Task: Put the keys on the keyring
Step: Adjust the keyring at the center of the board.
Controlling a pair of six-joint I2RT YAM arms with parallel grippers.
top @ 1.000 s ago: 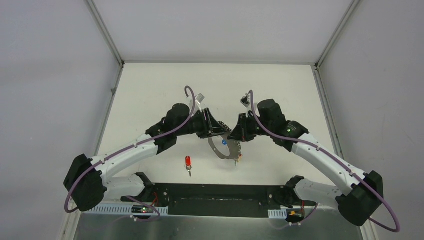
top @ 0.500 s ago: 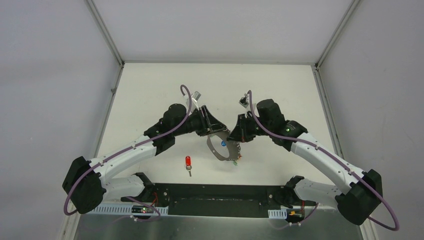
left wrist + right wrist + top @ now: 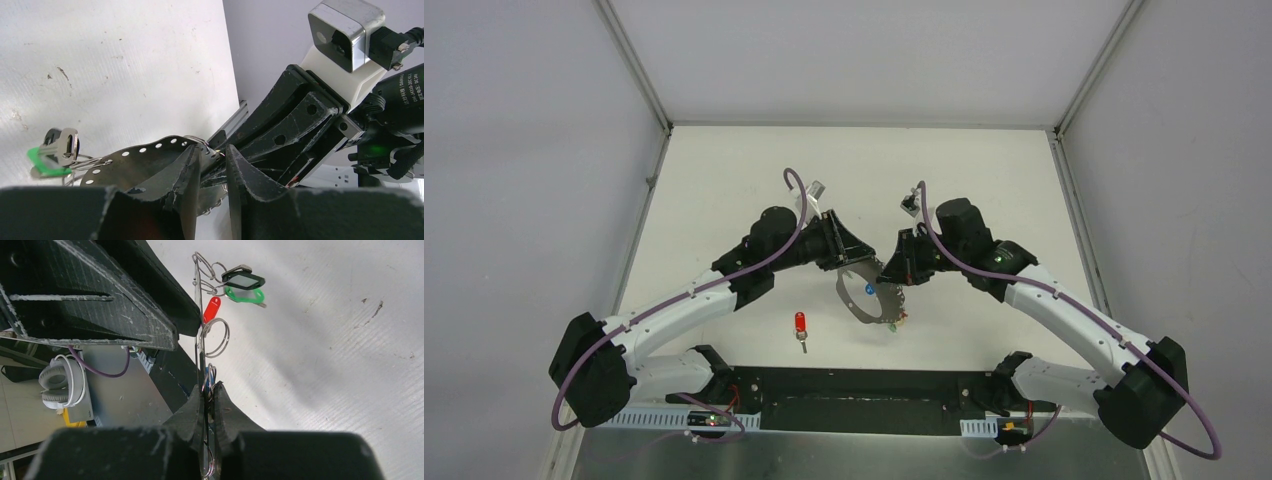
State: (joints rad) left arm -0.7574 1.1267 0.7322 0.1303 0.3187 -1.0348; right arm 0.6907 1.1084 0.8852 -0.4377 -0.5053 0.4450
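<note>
The keyring [image 3: 860,305], a grey perforated metal loop, hangs in the air between both grippers. My left gripper [image 3: 849,256] has its jaws on the loop's upper left; in the left wrist view [image 3: 214,152] the jaws stand a narrow gap apart with the band [image 3: 140,155] between them. My right gripper [image 3: 892,272] is shut on the loop's right side together with a blue key [image 3: 869,288] and its small wire ring [image 3: 210,390]. A green key [image 3: 245,294], a red key [image 3: 211,309] and a black tag [image 3: 243,277] hang from the loop. Another red key [image 3: 801,322] lies on the table.
The black base plate [image 3: 854,390] runs along the near edge between the arm bases. White walls with metal rails [image 3: 636,70] enclose the table on the left, right and back.
Both grippers and the keyring between them have stayed about where they were. The red key on the table has not moved.
</note>
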